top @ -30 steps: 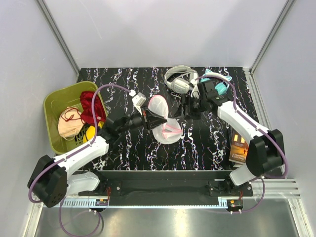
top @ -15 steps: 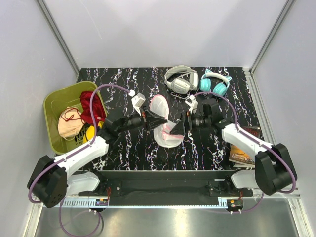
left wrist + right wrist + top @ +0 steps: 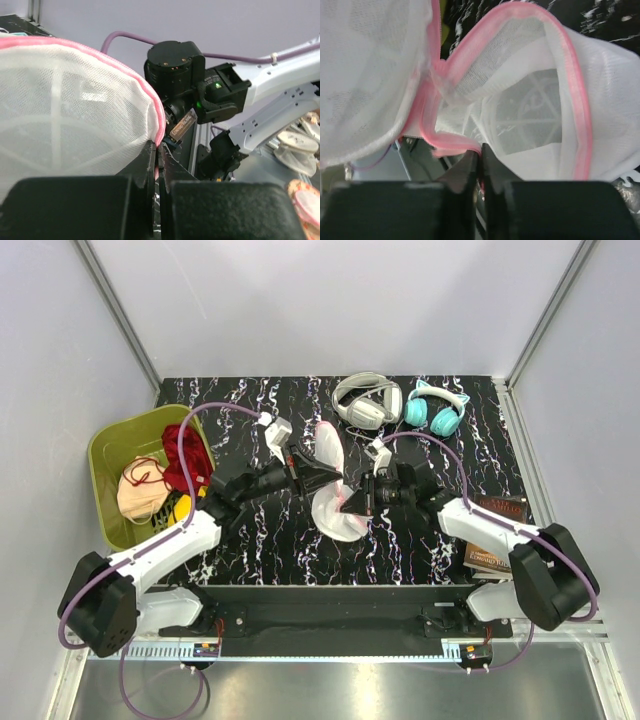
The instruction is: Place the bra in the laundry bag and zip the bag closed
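Both arms are crowding the middle of the marbled table [image 3: 275,550]. The left gripper [image 3: 336,479] and right gripper [image 3: 347,502] are each pinching the pink rim of the open laundry bag [image 3: 335,525], so any way into its mouth is running between their fingers. From the bag, white headphones [image 3: 366,400] and teal headphones [image 3: 436,412] are blocking 12 to 2 o'clock, books [image 3: 500,506] are lying at 4 o'clock, and the olive-green basket [image 3: 120,425] at 9 o'clock is walling in the bra [image 3: 140,495], leaving bare tabletop lying open at 6 and 11 o'clock.
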`<state>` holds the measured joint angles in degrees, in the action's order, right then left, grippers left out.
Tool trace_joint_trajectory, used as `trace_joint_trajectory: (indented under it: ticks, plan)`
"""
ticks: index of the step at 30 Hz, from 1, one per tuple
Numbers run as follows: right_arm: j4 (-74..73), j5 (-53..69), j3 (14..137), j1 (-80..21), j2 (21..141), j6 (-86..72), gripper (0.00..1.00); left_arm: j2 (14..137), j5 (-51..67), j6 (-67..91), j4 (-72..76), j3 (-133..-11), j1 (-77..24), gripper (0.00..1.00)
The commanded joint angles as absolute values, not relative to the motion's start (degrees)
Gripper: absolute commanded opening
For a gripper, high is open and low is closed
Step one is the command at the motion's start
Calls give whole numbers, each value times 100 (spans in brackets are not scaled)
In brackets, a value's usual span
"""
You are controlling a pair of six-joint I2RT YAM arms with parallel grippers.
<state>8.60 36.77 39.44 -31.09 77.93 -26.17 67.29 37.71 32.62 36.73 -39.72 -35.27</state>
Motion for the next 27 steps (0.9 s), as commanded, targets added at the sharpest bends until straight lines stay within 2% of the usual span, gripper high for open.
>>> trace_joint_trajectory:
  ticks: [1,4,9,11,12,13,15,16,18,19,24,25,27]
  plan:
    - [231,2115,4131,-3129,7297,-2916,0,6715,2721,3629,4192,-4096,-3516,0]
    - [141,1182,3789,-3129,6718,-3373,0,6758,1786,4007,4681,-3903,-3568,0]
    - [-595,564,4033,-3129,6556,-3261,0,7197,1355,4271,4562,-3990,-3744,1]
    - [-773,589,4200,-3138,6671,-3156,0,7190,1126,4516,4377,-3755,-3805,4]
    - [-887,745,4306,-3129,6732,-3112,0,7076,873,4578,4125,-3657,-3823,10]
    - [-966,825,4368,-3138,6872,-3068,0,6979,687,4640,3826,-3578,-3832,28]
    - [-1150,975,4526,-3164,6996,-3067,0,6453,-248,4711,2522,-3428,-3884,39]
    - [-1204,993,4544,-3173,7074,-3120,0,6225,-585,4589,2096,-3402,-3946,58]
    - [-1239,1037,4562,-3190,7110,-3173,0,5574,-1480,4317,991,-3436,-4148,80]
    - [-1239,1055,4570,-3190,7145,-3225,0,5416,-1598,4237,662,-3471,-4166,86]
    - [-1239,1290,4676,-3278,7251,-3331,3,4940,-1505,3955,-378,-3797,-4192,83]
    - [-1222,1440,4711,-3296,7329,-3331,16,4966,-1425,3929,-369,-3832,-4210,82]
    - [-1178,2105,4868,-3296,7452,-3322,30,5290,-1171,3815,-352,-4051,-4280,79]
